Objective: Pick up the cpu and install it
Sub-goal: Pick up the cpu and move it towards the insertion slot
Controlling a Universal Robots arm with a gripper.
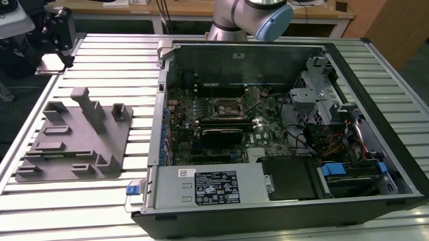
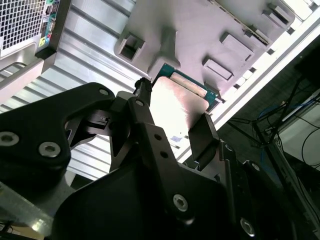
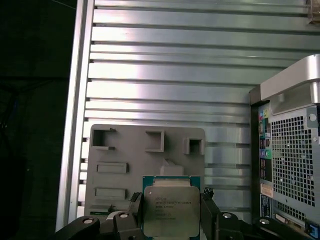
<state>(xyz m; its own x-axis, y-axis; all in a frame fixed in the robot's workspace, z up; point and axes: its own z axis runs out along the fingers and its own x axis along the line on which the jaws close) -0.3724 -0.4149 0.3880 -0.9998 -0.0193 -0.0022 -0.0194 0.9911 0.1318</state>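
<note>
- Exterior view: the open case [image 1: 282, 223] lies flat on the slatted table [image 1: 80, 211]. The black socket [image 1: 228, 107] on the board looks unfilled to me, so the install half isn't done. The grey tray [image 1: 74, 145] sits just beside the case, on the exterior view's left. The arm [image 1: 258, 17] is a silver joint with a blue cap behind the case, up at the top edge.
- First wrist view: the gripper [image 3: 171, 200] is clamped on the cpu [image 3: 171, 215], with its fingers [image 3: 207, 200] pressing on opposite side edges and the silver lid facing the camera. The tray lies right beyond the chip, and the case's perforated back panel is near.
- Second wrist view: same grab from a lower angle. The cpu [image 2: 172, 115] sits squarely between the jaws, green edge peeking out, with the tray's posts past it. It's clear of the tray, not resting on it. I'd say the grab's done, while the carry and seating are left. The wrist points down at the tray, near the table's edge.
</note>
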